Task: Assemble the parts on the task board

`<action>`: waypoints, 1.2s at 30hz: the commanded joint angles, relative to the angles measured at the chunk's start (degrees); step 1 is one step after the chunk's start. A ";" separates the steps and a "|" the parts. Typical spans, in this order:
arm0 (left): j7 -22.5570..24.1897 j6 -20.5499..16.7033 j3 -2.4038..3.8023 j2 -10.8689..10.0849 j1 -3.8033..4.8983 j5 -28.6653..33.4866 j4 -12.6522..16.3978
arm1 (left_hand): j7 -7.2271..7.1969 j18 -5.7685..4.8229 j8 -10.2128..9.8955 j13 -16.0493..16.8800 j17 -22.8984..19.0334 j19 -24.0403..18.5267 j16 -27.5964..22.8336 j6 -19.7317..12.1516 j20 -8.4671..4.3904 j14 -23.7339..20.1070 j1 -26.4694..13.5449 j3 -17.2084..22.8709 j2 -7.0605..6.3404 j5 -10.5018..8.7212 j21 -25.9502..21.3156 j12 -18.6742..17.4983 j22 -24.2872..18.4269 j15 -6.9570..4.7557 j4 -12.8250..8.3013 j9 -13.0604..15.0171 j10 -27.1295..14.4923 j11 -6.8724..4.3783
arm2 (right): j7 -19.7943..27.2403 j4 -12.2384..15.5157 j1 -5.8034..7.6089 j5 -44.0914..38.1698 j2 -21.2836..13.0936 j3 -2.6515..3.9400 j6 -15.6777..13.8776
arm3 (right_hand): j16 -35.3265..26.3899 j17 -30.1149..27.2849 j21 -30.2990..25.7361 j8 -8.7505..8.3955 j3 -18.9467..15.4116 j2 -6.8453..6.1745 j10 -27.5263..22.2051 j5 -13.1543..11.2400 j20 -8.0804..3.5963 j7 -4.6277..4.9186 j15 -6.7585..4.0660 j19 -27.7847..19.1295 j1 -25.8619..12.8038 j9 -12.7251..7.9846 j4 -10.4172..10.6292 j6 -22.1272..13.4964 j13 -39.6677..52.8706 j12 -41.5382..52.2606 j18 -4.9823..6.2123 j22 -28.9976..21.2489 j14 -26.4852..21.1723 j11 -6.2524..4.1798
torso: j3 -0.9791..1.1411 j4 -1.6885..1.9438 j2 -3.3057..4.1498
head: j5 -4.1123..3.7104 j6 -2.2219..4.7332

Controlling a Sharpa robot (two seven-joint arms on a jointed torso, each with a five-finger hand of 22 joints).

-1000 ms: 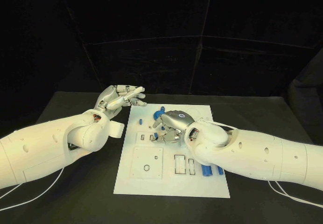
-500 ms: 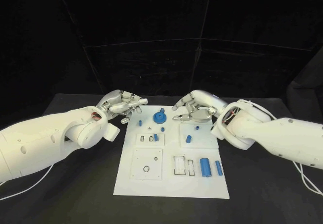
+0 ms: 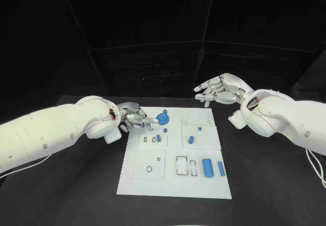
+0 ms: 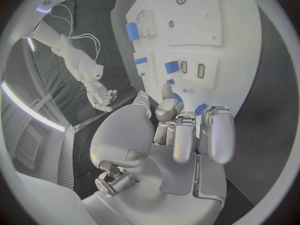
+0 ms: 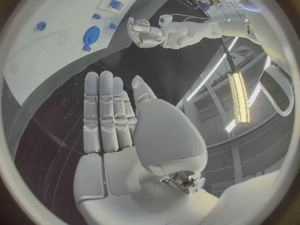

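Note:
The white task board lies in the middle of the black table. On it a round blue part stands near the far edge, a blue peg sits mid-board, and two blue cylinders lie at the near right. My left hand is low at the board's far left edge, fingers curled, with small blue parts beside its fingertips; I see nothing in its grasp. My right hand hangs above the board's far right corner, fingers straight and holding nothing. The right wrist view shows its flat palm and the round blue part.
Rectangular slots and a square plate with holes mark the board's near half. Black table surrounds the board on all sides. My left forearm lies over the table to the left of the board.
My right hand has lifted off the board's middle and drawn back to the far right, opening. My left hand has come down from beyond the far left corner to the board's edge.

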 commanded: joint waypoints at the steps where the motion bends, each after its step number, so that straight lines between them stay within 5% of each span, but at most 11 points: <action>1: -10.75 4.75 -0.65 1.41 0.82 -6.57 -0.48 | -0.08 -1.03 2.12 1.41 15.06 1.67 0.17 -1.52 -0.25 6.05 -0.39 -1.78 0.00 -0.23 0.64 1.33 2.02 -0.52 1.02 2.41 -0.35 -0.13 | 3.00 -0.13 0.20 4.64 0.28 0.05 2.72 | -7.63 -4.97 -6.51 -0.29 -0.59 -0.41 2.94 -0.03 0.80 0.41 0.80 2.79 0.68 0.09 1.16 1.38 -7.20 -6.90 0.49 -4.89 2.26 0.80 | 0.21 -0.01 -0.26 | 0.31 -0.15; 7: -13.73 3.87 -1.98 4.16 1.90 -7.25 -1.64 | -0.25 -1.31 4.73 3.29 15.06 2.03 0.17 -3.10 -0.32 6.05 0.10 -3.97 -0.27 -0.19 1.80 2.99 3.84 -0.63 1.55 5.47 0.06 -0.34 | 3.36 -0.73 0.28 3.96 0.89 0.06 2.71 | -16.30 -10.74 -15.82 -0.80 -1.76 -0.29 3.66 0.06 1.63 0.94 1.53 6.92 1.39 0.02 2.13 3.42 -14.30 -9.46 0.26 -12.05 4.58 1.36 | 0.18 -0.09 -0.29 | 0.45 -0.17; 15: -15.31 4.25 -3.45 7.43 2.77 -7.43 -3.41 | -0.40 -1.45 6.39 4.23 15.06 2.17 0.17 -4.06 -0.37 6.05 -0.19 -5.70 0.12 -0.20 2.38 3.76 4.77 -0.73 1.75 7.63 0.27 -0.48 | 3.19 -1.90 0.32 3.11 1.96 0.06 1.43 | -18.14 -11.94 -18.20 -1.11 -2.71 -0.62 4.56 -0.03 1.28 0.72 1.43 9.64 1.38 0.01 2.38 3.99 -16.10 -9.41 0.31 -14.11 6.55 1.48 | 0.14 -0.18 -0.20 | 0.16 0.07; 36: -17.26 8.08 -4.58 11.73 3.17 -7.46 -5.58 | -0.55 -1.37 7.56 4.78 15.06 1.95 0.17 -4.52 -0.42 6.05 -0.01 -6.82 0.24 -0.17 2.27 4.19 4.56 -0.81 1.43 9.16 0.42 -0.59 | 0.70 -3.53 0.33 0.91 3.56 0.05 2.30 | -19.53 -12.22 -20.55 -1.41 -4.15 -0.88 3.43 0.20 1.82 1.27 2.04 9.92 0.84 -0.02 2.49 2.96 -17.17 -9.35 0.24 -15.74 5.98 2.11 | 0.09 0.10 -0.14 | -0.21 -0.40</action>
